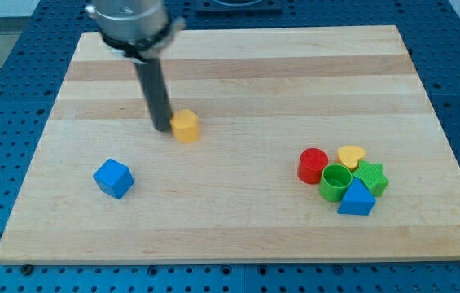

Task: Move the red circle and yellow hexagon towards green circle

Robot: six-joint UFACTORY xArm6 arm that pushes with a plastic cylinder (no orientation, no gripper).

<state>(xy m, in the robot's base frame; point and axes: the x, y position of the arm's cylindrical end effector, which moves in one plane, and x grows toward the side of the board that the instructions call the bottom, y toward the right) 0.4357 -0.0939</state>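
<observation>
The red circle (313,165) stands at the view's lower right, touching the green circle (336,181). The yellow hexagon (185,126) sits left of the board's centre. My tip (160,128) is right against the hexagon's left side. The rod rises up and to the left from there and hides the board's upper left behind it.
A yellow heart (350,156), a green star (370,177) and a blue triangle (356,198) cluster around the green circle. A blue cube (113,178) sits at the lower left. The wooden board (425,106) lies on a blue pegboard.
</observation>
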